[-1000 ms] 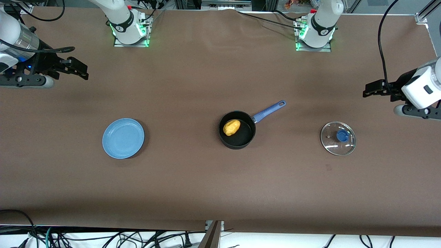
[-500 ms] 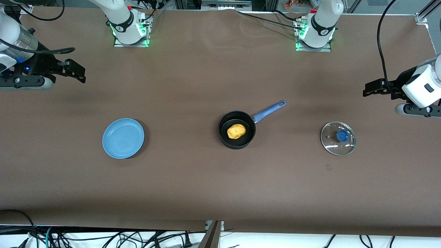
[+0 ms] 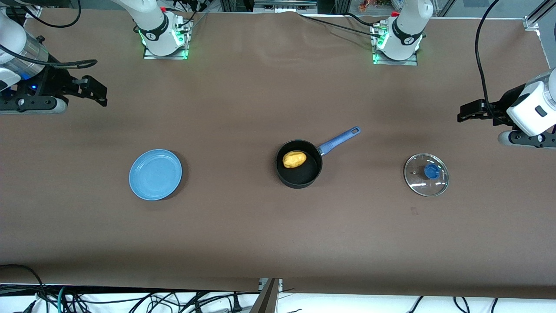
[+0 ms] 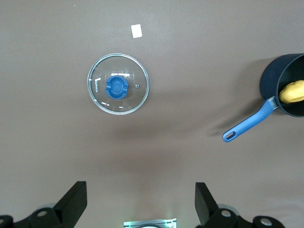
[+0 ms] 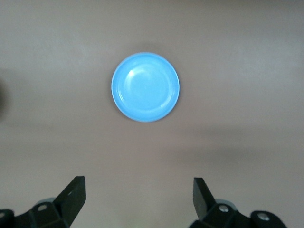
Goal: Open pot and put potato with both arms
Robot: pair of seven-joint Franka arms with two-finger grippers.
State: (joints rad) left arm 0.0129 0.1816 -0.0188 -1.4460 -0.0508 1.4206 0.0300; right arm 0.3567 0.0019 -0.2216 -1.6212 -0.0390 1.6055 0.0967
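Note:
The black pot (image 3: 299, 181) with the long blue handle (image 3: 339, 140) stands open at the table's middle, and the yellow-orange potato (image 3: 294, 159) lies inside it. The clear glass lid (image 3: 426, 174) with the blue knob lies flat on the table toward the left arm's end. My left gripper (image 3: 463, 114) is open and empty, up in the air at that end. Its wrist view shows the lid (image 4: 118, 83), the pot (image 4: 273, 80), the potato (image 4: 292, 91) and its own gripper (image 4: 141, 199). My right gripper (image 3: 100, 93) is open and empty over the right arm's end.
A flat light-blue plate (image 3: 155, 174) lies toward the right arm's end and also shows in the right wrist view (image 5: 145, 87) above the right gripper (image 5: 138, 197). A small pale mark (image 3: 414, 211) is on the table near the lid. The arm bases (image 3: 164, 37) stand along the table's back edge.
The potato has rolled about inside the pot. My right gripper has drawn slightly toward its end of the table. The left arm has shifted only a little.

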